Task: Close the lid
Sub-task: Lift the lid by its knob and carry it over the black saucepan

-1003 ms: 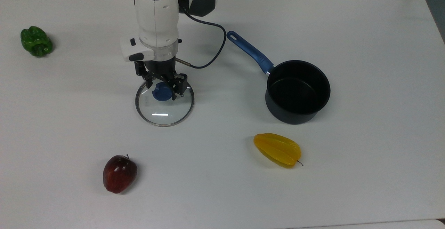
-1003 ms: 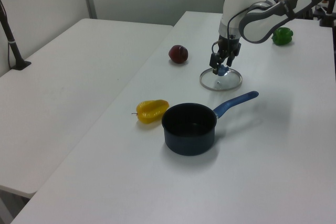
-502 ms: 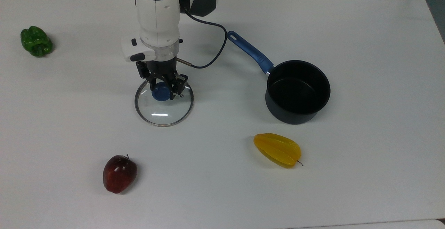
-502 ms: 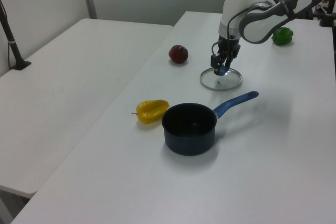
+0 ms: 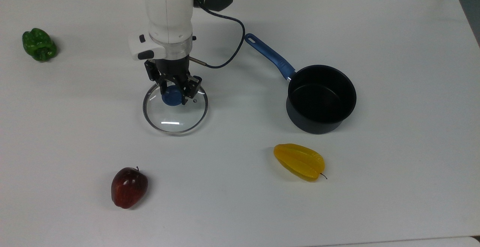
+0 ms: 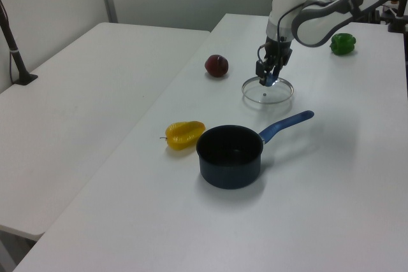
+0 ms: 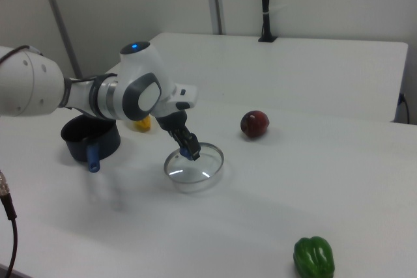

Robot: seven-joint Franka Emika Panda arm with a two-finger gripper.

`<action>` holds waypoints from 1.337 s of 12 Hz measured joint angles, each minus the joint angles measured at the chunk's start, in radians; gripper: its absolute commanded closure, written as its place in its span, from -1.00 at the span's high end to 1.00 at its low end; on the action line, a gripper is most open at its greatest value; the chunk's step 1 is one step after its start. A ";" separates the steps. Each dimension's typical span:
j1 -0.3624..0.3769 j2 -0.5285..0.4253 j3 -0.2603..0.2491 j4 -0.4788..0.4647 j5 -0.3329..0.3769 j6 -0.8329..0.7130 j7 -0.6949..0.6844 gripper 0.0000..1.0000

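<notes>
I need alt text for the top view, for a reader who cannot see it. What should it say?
A white robot arm's claw is shut on the blue knob of a round glass lid over a white table. To the top view's right stands an open dark saucepan with a blue handle. A green pepper, red apple and yellow starfruit lie around.

Even, bright overhead light on the white tabletop (image 5: 393, 33), which is close to washed out. Shadows are soft and faint beside the saucepan (image 5: 321, 98) and fruit. Small glare streak on the lid (image 5: 175, 107) glass. Left and right views are softer and grainier; no obvious edge distortion.
</notes>
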 measured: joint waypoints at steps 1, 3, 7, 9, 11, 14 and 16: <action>0.000 -0.015 0.000 0.013 0.000 -0.035 0.000 -0.05; 0.003 -0.032 0.009 0.056 0.000 -0.112 0.000 -0.05; 0.114 -0.038 0.046 0.214 0.001 -0.328 0.007 -0.05; 0.204 -0.037 0.049 0.259 0.002 -0.347 0.014 -0.05; 0.286 -0.031 0.051 0.273 0.002 -0.347 0.019 -0.05; 0.386 -0.012 0.053 0.290 0.002 -0.347 0.022 -0.05; 0.432 0.004 0.053 0.292 0.002 -0.333 0.022 -0.05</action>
